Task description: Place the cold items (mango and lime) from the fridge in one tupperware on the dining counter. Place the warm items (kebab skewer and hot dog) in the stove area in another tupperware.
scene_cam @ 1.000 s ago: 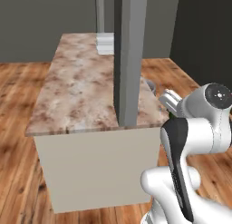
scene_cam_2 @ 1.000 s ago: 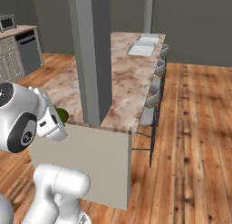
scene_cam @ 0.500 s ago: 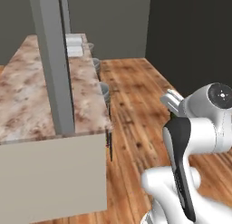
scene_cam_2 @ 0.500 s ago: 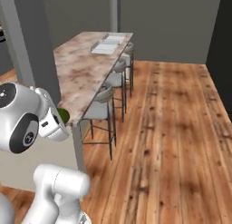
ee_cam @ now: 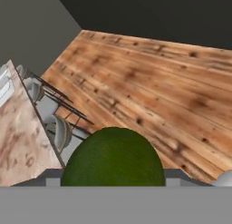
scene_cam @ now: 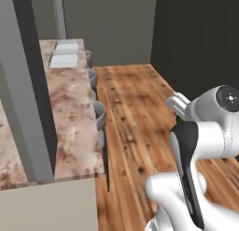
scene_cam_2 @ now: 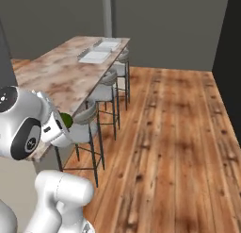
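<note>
A dark green ball, the lime (ee_cam: 113, 159), sits between the fingers of my gripper (scene_cam_2: 63, 121), which is shut on it and held up beside my arm. The lime (scene_cam_2: 66, 119) shows as a small green patch at the hand, just off the near end of the dining counter (scene_cam_2: 56, 79). Two pale grey tupperware trays (scene_cam_2: 95, 57) (scene_cam_2: 108, 44) lie side by side at the counter's far end. The left base view shows the same trays (scene_cam: 64, 61) (scene_cam: 66, 47) on the counter (scene_cam: 70, 118). The mango is out of view.
Round grey stools (scene_cam_2: 87, 119) (scene_cam_2: 107, 81) line the counter's right side; some stools (scene_cam: 99, 116) also show in the left base view. A grey pillar (scene_cam: 28, 90) stands at the counter's near end. Open wooden floor (scene_cam_2: 179, 133) stretches to the right, up to dark walls.
The whole picture has swung: the base has turned, so the pillar slid left and the counter's stool side and the floor came into view. The grip on the lime is unchanged.
</note>
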### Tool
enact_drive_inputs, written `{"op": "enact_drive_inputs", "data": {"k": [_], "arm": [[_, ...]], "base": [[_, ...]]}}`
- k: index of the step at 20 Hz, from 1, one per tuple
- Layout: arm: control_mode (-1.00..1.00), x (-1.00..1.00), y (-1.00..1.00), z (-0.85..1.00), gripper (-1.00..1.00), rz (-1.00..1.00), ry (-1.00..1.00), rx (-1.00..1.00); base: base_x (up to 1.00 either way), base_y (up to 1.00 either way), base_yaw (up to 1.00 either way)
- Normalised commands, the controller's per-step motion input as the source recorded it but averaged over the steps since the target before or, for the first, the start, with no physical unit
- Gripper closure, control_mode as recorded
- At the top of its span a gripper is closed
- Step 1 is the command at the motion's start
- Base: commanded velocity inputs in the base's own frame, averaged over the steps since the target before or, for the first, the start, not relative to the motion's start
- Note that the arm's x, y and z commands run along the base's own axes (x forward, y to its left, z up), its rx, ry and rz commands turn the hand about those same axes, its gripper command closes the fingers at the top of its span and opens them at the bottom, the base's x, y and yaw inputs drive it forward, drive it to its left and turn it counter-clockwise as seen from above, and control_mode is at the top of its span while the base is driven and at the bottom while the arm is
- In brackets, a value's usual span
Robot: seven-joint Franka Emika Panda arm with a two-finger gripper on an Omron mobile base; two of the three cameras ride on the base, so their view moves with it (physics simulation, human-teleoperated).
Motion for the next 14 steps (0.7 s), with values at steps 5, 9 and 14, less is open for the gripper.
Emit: {"op": "enact_drive_inputs", "data": {"k": [5,9,14], "arm": [[1.00,0.00,0.00,0.00,1.00,0.00,0.00,0.00],[1.00,0.00,0.00,0.00,1.00,0.00,0.00,0.00],[1.00,0.00,0.00,0.00,1.00,0.00,0.00,0.00]], "base": [[1.00,-0.79,0.09],[0.97,-0.86,0.08],[0.82,-0.77,0.15]]}}
